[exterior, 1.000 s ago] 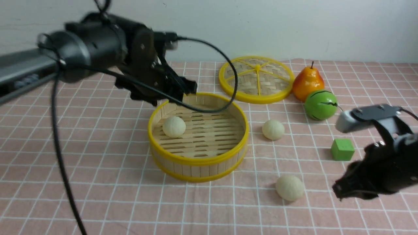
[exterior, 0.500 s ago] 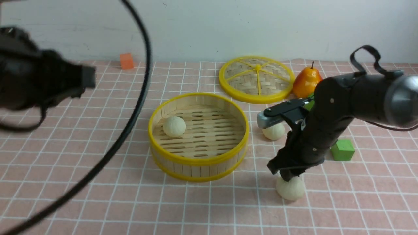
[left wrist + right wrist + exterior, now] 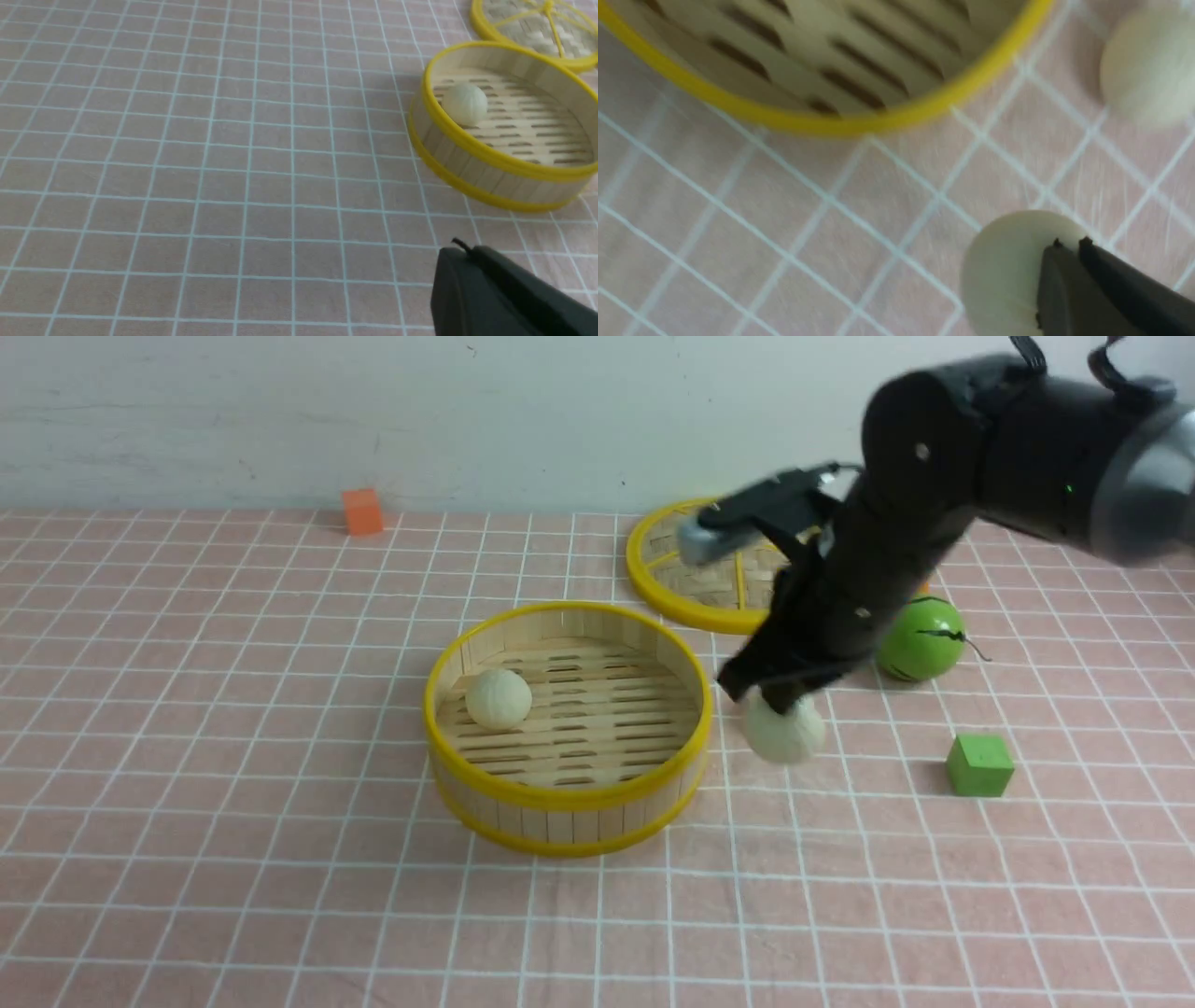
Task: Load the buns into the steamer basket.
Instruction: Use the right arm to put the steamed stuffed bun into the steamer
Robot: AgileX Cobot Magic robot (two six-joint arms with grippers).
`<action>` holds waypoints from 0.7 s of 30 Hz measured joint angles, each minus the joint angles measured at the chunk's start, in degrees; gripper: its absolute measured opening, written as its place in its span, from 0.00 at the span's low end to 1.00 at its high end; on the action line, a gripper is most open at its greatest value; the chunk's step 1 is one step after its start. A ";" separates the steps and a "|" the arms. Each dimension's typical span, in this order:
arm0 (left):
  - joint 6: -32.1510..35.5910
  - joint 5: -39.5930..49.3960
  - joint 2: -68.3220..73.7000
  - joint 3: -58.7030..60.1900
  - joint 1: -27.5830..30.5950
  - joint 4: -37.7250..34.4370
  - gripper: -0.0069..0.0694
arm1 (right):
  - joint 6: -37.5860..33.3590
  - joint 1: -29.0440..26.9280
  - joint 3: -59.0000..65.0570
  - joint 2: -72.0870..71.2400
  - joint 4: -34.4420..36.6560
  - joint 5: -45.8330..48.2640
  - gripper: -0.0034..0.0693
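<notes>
The right gripper (image 3: 770,702) sits right of centre in the front view, its black fingers clenched on a cream-white bun (image 3: 786,733) that hangs below their tips. The bun is just beside the right-hand rim of the steamer basket (image 3: 568,795) and outside it. It is clear of the cloth (image 3: 233,756). The right wrist view shows the same grip close up: the right gripper (image 3: 1071,242) has its two fingertips pressed together into the top of the bun (image 3: 1004,270), with the basket's yellow rim (image 3: 831,125) near it. A second bun (image 3: 1148,70) rests on the checked cloth well apart from the held one; the front view hides it behind the arm. A third bun (image 3: 498,698) lies on the slatted floor in the left part of the basket, centre of the frame, and also shows in the left wrist view (image 3: 465,103). The left gripper (image 3: 467,254) is out of the front view; its own camera shows it closed with nothing in it, hovering over bare cloth short of the basket (image 3: 472,172). In the upper middle of the front view the woven lid (image 3: 653,588) lies flat behind the basket, partly covered by the right arm (image 3: 934,504). A green melon (image 3: 920,637) sits at middle right, a green cube (image 3: 978,764) below it, and an orange cube (image 3: 362,511) at upper left by the wall.
</notes>
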 joint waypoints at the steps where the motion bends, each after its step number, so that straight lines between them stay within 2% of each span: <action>1: -2.24 -1.12 -2.54 2.64 0.00 0.80 0.07 | -0.47 2.26 -3.58 1.17 0.00 -1.58 0.05; 7: -6.30 -6.66 0.06 8.04 0.00 1.12 0.07 | -1.37 7.79 -12.71 10.81 0.44 -4.28 0.05; 13: -6.88 -11.47 5.45 9.07 0.00 1.48 0.07 | -0.16 8.25 -16.31 20.36 1.09 -4.90 0.07; 16: -6.92 -12.22 7.03 9.13 0.00 1.88 0.07 | 2.31 8.25 -17.34 22.02 1.54 -5.26 0.15; 21: -6.92 -12.56 7.28 9.13 0.00 2.16 0.07 | 3.67 8.25 -19.17 21.05 1.59 -1.45 0.45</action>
